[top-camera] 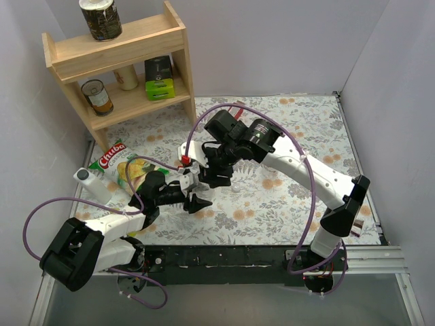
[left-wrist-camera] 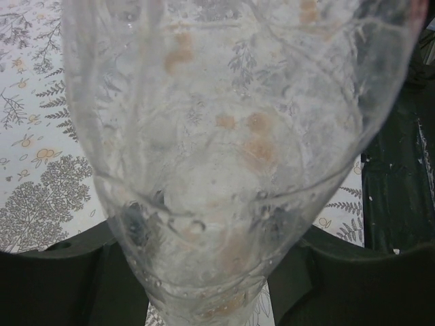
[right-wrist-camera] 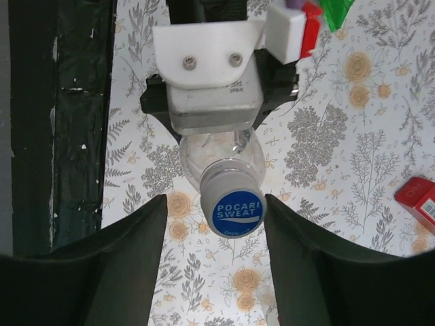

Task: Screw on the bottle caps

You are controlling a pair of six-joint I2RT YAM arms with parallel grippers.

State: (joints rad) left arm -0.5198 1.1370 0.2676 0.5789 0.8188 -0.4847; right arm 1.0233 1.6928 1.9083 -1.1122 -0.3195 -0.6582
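Observation:
A plain clear bottle (left-wrist-camera: pixel 224 136) fills the left wrist view, and my left gripper (left-wrist-camera: pixel 204 278) is shut on its lower body. In the right wrist view the same bottle (right-wrist-camera: pixel 219 151) points neck-up at the camera with the blue-and-white cap (right-wrist-camera: pixel 236 209) sitting on its neck. My right gripper (right-wrist-camera: pixel 215 204) is open around that cap; its right finger is at the cap's edge and there is a gap on the left. In the top view the two grippers meet at mid-table, left (top-camera: pixel 194 198) and right (top-camera: pixel 216 178). A second bottle (top-camera: pixel 95 189) with a pale cap (top-camera: pixel 83 174) is at the left.
A chips bag (top-camera: pixel 122 163) lies by the second bottle. A wooden shelf (top-camera: pixel 122 64) with cans and a green box stands at the back left. A flat red box (right-wrist-camera: pixel 418 198) lies on the floral cloth. The black table edge (right-wrist-camera: pixel 75 102) runs along the near side.

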